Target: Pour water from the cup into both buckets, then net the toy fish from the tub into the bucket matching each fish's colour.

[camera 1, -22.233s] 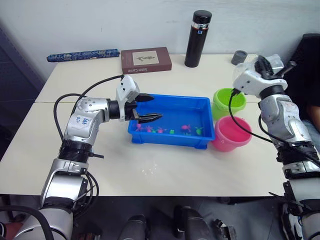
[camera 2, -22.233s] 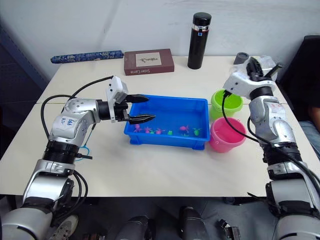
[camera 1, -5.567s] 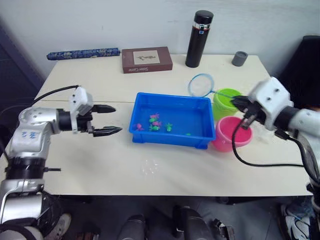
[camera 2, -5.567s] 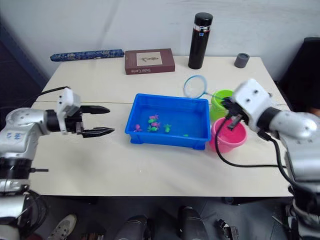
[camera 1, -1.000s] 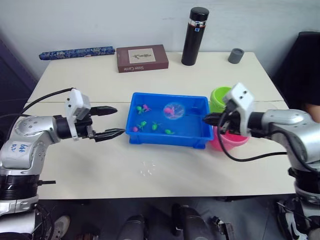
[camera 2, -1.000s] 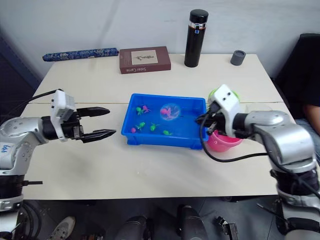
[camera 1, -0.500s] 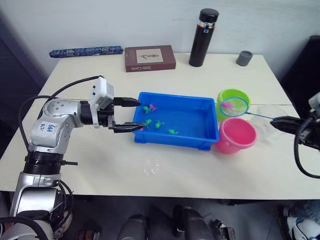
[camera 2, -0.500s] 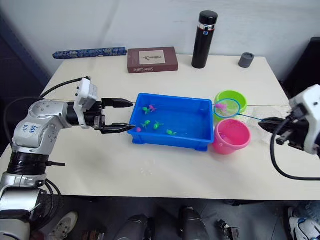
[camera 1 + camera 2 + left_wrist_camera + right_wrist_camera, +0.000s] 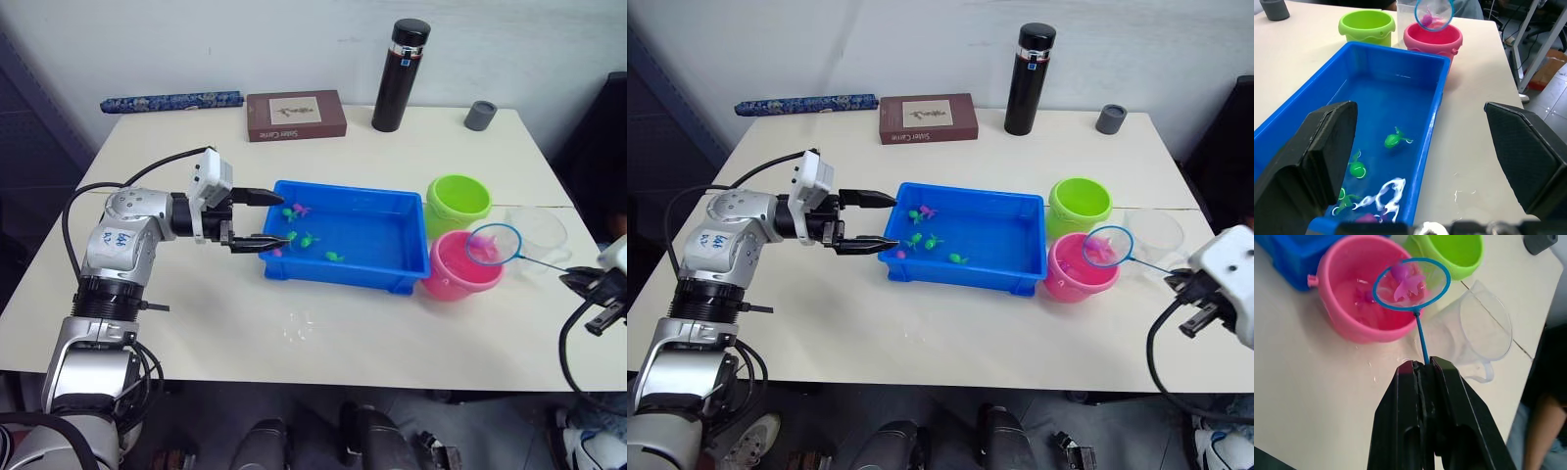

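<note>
The right gripper (image 9: 1422,369) hovers over the right part of the desk (image 9: 392,333), its jaws closed on the thin handle of the net (image 9: 1411,284), whose blue hoop sits over the right part of the pink bucket (image 9: 458,266). A pink toy fish (image 9: 1406,283) lies in the mesh, above the water in that bucket. The green bucket (image 9: 458,203) stands just behind the pink one, toward the far edge, the two nearly touching. The clear cup (image 9: 534,235) stands just right of both buckets, close to the right edge, upright and with its handle toward the near side. The blue tub (image 9: 343,284) lies at the middle of the desk, just left of the buckets, holding water and several small fish: green ones (image 9: 1393,141) and two pink ones near its left end. The left gripper (image 9: 272,216) hovers at the tub's left end, jaws open wide and holding nothing, the fingertips reaching over the rim. Along the far edge stand a black flask (image 9: 400,75), a small grey cup (image 9: 479,115), a brown book (image 9: 295,115) and a blue patterned roll (image 9: 170,101).
</note>
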`<state>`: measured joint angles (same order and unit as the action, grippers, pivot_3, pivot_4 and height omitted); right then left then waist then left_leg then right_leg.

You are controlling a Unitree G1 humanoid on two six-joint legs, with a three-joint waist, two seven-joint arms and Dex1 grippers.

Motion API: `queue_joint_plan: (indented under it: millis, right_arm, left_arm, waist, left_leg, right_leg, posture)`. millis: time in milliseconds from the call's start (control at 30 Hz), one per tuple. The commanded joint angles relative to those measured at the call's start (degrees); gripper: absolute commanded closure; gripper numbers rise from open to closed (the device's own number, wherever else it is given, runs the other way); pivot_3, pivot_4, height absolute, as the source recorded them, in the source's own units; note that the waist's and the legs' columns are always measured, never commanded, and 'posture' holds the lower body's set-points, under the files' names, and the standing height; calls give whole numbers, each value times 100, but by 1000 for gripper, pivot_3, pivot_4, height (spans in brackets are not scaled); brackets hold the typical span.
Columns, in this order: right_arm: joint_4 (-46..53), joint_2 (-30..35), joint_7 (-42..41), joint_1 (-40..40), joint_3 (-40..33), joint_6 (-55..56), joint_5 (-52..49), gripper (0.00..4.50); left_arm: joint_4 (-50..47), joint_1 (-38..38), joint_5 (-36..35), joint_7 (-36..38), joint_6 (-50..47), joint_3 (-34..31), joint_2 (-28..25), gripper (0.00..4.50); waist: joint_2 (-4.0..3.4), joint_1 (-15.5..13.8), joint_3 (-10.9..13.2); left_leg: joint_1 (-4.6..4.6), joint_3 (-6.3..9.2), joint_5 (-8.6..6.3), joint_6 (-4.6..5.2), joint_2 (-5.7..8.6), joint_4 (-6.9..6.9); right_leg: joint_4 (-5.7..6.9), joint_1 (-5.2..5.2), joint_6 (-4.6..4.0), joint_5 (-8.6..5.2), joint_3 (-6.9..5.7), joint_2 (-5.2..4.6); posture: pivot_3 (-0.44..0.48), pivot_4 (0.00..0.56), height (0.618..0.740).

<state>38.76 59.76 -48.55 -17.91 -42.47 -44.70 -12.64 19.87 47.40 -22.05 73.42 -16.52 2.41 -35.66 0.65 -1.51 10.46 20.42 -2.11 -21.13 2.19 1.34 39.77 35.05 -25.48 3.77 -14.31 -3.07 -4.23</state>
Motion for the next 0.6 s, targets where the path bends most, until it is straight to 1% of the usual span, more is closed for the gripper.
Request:
queue_joint_plan:
  millis: [33, 167, 467, 600]
  right_arm:
    - [173, -70, 346, -287, 157, 1218, 946, 4500]
    - [119, -108, 436, -588, 276, 2093, 1653, 4500]
    - [-399, -158, 845, -696, 321, 3949, 3051, 4500]
    - [-610, -247, 959, -749, 284, 4521, 3438, 4500]
  left_arm:
    - [178, 206, 90, 95, 185, -14, 57, 33]
    - [242, 222, 134, 139, 232, -28, 104, 33]
    - [272, 245, 167, 189, 282, -72, 168, 33]
    - [258, 270, 145, 231, 294, -83, 191, 33]
  waist:
    - [0, -2, 0]
    - [0, -1, 0]
    - [0, -1, 0]
    - [0, 1, 0]
  left_leg:
    - [0, 0, 0, 0, 0, 0]
    - [0, -2, 0, 0, 0, 6]
    - [1, -3, 0, 0, -1, 16]
    - [1, -4, 0, 0, -1, 17]
  right_leg:
    - [0, 0, 0, 0, 0, 1]
    - [1, 0, 1, 1, 0, 5]
    - [3, 3, 2, 1, 3, 10]
    - [4, 3, 2, 1, 4, 11]
  posture:
    - [0, 150, 740]
    - [0, 150, 740]
    - [0, 150, 740]
    - [0, 150, 740]
